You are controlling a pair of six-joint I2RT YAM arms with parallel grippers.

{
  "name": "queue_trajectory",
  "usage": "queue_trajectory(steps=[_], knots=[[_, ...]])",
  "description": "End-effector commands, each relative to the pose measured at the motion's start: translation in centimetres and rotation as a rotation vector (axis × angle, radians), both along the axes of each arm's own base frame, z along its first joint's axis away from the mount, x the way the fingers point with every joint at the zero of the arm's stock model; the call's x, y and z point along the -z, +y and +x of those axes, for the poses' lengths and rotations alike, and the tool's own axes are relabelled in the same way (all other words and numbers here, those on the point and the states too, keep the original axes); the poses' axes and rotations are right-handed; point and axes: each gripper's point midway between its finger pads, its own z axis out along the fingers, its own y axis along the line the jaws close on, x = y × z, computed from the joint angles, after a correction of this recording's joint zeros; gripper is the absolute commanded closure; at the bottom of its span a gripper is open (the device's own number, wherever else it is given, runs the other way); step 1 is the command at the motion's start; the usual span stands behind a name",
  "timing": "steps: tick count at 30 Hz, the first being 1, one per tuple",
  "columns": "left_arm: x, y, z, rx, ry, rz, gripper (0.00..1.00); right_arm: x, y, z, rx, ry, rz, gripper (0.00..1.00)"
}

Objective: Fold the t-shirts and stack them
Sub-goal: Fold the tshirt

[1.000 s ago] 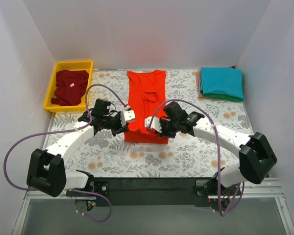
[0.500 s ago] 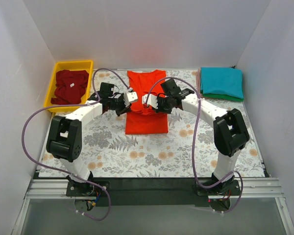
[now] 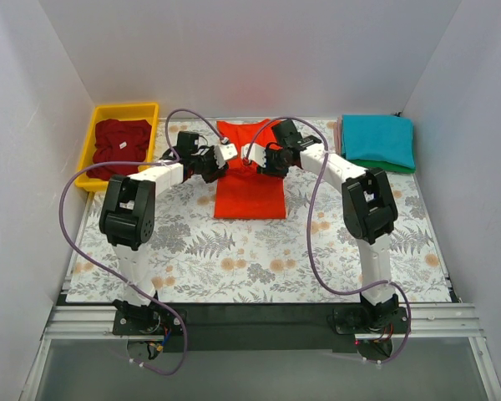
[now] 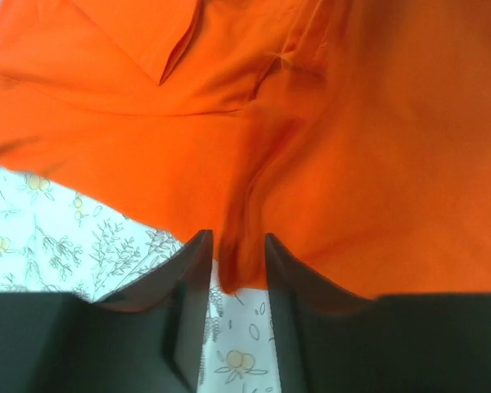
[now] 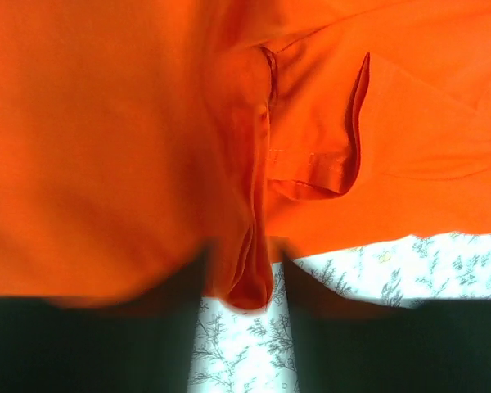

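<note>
- The tabletop [image 3: 259, 259] is covered by a floral cloth and carries everything else.
- The left arm [image 3: 163, 174] and the right arm [image 3: 334, 167] both reach far forward and angle inward, meeting over the middle of the far half.
- The orange-red t-shirt [image 3: 250, 199] lies centred toward the far edge as a narrow strip, flat at its near end and bunched between the two arms.
- The yellow bin [image 3: 125, 107] sits in the far left corner and holds the crumpled maroon t-shirt [image 3: 117, 146].
- The folded teal t-shirt [image 3: 378, 139] lies in the far right corner on top of the green t-shirt [image 3: 384, 166].
- The left jaws are open around a raised ridge of the orange-red cloth [image 4: 376, 164] at its left edge.
- The right jaws are likewise open around a fold of it [image 5: 90, 147] at the right edge.
</note>
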Motion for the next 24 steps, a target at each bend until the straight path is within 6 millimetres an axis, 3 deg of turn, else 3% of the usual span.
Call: queue_trajectory(steps=[1, 2, 3, 6, 7, 8, 9, 10, 11, 12, 13, 14, 16, 17, 18, 20, 24], knots=[[-3.4, 0.1, 3.3, -0.066, -0.134, -0.029, 0.66, -1.7, 0.1, 1.8, 0.019, -0.064, -0.003, 0.38], [-3.5, 0.3, 3.5, -0.089, -0.127, -0.037, 0.62, -1.9, -0.1, 2.0, 0.040, -0.067, 0.002, 0.19], [-3.7, 0.5, 3.6, -0.102, -0.130, -0.033, 0.56, -2.9, -0.2, 2.3, 0.055, -0.087, 0.008, 0.15], [-5.4, 1.0, 3.1, -0.130, -0.141, -0.063, 0.53, -4.4, -0.9, 2.0, 0.085, -0.091, 0.032, 0.16], [-5.2, 1.2, 2.2, -0.135, -0.124, -0.068, 0.53, -5.4, -1.3, 1.5, 0.088, -0.101, 0.044, 0.16], [-6.7, 1.3, 1.5, -0.136, -0.136, -0.085, 0.53, -5.8, -1.5, 1.0, 0.090, -0.098, 0.052, 0.18], [-7.1, 1.4, 0.6, -0.134, -0.132, -0.093, 0.53, -7.5, -1.5, 0.2, 0.084, -0.106, 0.084, 0.20], [-5.9, 1.4, -1.3, -0.118, -0.079, -0.094, 0.53, -7.5, -1.8, -0.7, 0.080, -0.091, 0.089, 0.22], [-7.4, 1.4, -2.5, -0.102, -0.094, -0.112, 0.54, -6.3, -2.2, -2.3, 0.073, -0.048, 0.078, 0.25], [-7.1, 1.3, -3.8, -0.079, -0.073, -0.113, 0.54, -7.1, -2.2, -3.6, 0.059, -0.034, 0.103, 0.30], [-5.4, 1.2, -6.3, -0.046, 0.007, -0.116, 0.55, -6.5, -2.1, -5.1, 0.046, 0.004, 0.095, 0.33], [-5.1, 1.2, -7.6, -0.034, 0.032, -0.121, 0.55, -5.0, -2.3, -6.9, 0.029, 0.058, 0.080, 0.36], [-5.6, 1.1, -9.6, -0.021, 0.038, -0.137, 0.55, -4.2, -2.4, -9.0, 0.011, 0.087, 0.069, 0.43], [-3.9, 1.3, -11.2, -0.014, 0.077, -0.123, 0.55, -3.4, -2.1, -10.2, -0.005, 0.107, 0.056, 0.44], [-4.0, 1.1, -11.9, -0.001, 0.068, -0.119, 0.55, -2.2, -2.3, -11.4, -0.012, 0.138, 0.040, 0.46], [-2.2, 1.3, -13.3, 0.017, 0.070, -0.074, 0.55, -0.9, -1.8, -12.8, -0.026, 0.173, 0.024, 0.48], [-1.0, 1.1, -14.0, 0.034, 0.055, -0.045, 0.54, 1.7, -1.8, -13.5, -0.021, 0.196, 0.002, 0.49]])
